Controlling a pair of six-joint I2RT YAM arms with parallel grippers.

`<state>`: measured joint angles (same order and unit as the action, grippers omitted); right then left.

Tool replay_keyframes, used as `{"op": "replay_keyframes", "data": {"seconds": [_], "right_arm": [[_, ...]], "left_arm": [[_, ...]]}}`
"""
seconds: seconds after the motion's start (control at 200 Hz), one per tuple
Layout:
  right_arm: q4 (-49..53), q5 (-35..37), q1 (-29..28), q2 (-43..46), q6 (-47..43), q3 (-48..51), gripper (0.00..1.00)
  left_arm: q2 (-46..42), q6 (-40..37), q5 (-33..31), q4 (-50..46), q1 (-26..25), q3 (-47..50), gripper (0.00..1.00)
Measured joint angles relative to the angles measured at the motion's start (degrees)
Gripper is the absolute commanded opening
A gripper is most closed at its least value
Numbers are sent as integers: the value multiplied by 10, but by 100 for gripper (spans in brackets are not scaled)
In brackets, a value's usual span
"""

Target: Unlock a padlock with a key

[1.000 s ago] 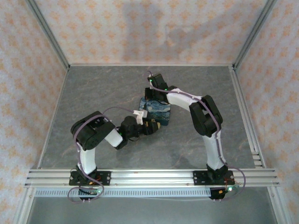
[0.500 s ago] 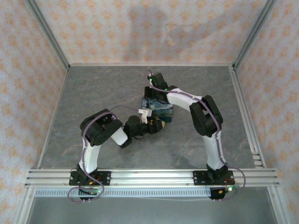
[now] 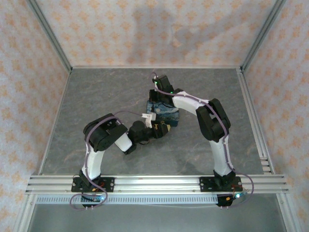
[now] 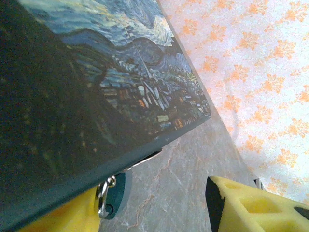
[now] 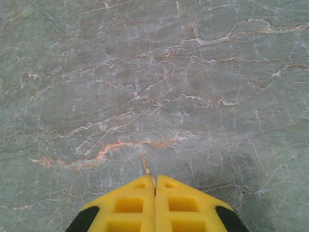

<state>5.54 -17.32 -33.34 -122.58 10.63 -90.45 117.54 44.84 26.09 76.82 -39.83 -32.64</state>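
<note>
The padlock is a tiny bluish-grey lump with a silver shackle. It hangs at the lower edge of the painted starry-night tin, close against my left gripper's left finger. My left gripper is open, its jaws wide apart, with bare table between them. In the top view it sits at the near side of the tin. My right gripper is shut on a thin key whose tip pokes out over the table. From above, the right gripper is at the tin's far left corner.
The grey marbled table is walled by patterned panels on three sides. An aluminium rail carrying both arm bases runs along the near edge. Open floor lies left and right of the tin.
My left arm has swung its elbow up and to the right, bringing its gripper a little closer to the tin's near side. The right arm has not moved.
</note>
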Motion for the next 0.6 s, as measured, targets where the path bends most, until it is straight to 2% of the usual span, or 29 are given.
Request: {"op": "replay_keyframes", "data": {"seconds": [0.085, 0.3, 0.6], "right_arm": [[0, 0, 0, 2, 0, 1, 0], [2, 0, 0, 5, 0, 2, 0], [4, 0, 0, 9, 0, 4, 0]], "left_arm": [[12, 4, 0, 9, -3, -10, 54], [25, 17, -9, 24, -8, -23, 59], [31, 25, -32, 12, -11, -32, 46]]}}
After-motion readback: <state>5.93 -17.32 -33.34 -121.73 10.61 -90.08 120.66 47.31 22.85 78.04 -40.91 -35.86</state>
